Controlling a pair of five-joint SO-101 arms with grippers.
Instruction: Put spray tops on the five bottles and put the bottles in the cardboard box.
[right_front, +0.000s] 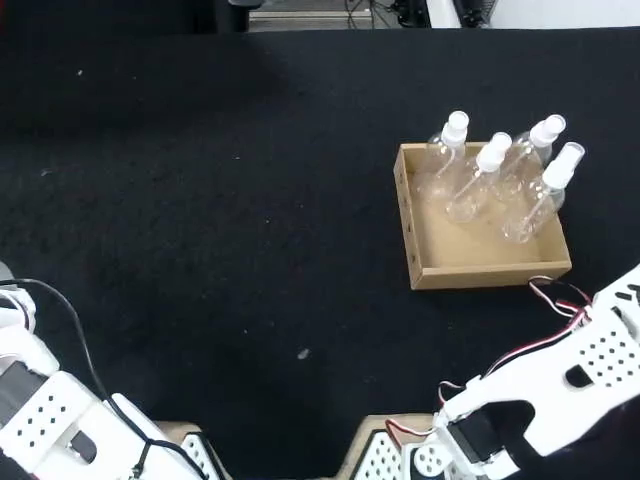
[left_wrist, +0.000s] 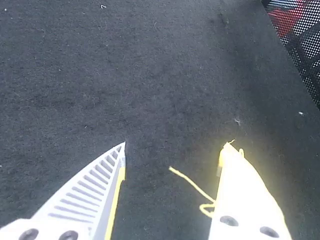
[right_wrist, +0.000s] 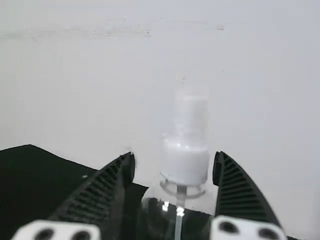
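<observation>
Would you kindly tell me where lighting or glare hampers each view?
High view: the four clear bottles nearly vanish against the cardboard box; only their white tops stand out. Left wrist view: the left hand glares against the black cloth. Right wrist view: the spray top on the bottle in the right hand fades into the bright wall.

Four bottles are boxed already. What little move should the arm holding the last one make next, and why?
Probably swing the right gripper toward the cardboard box. It grips a bottle with its spray top on, held aloft, while four capped bottles sit toward the box's far side, leaving bare floor on the near side.
</observation>
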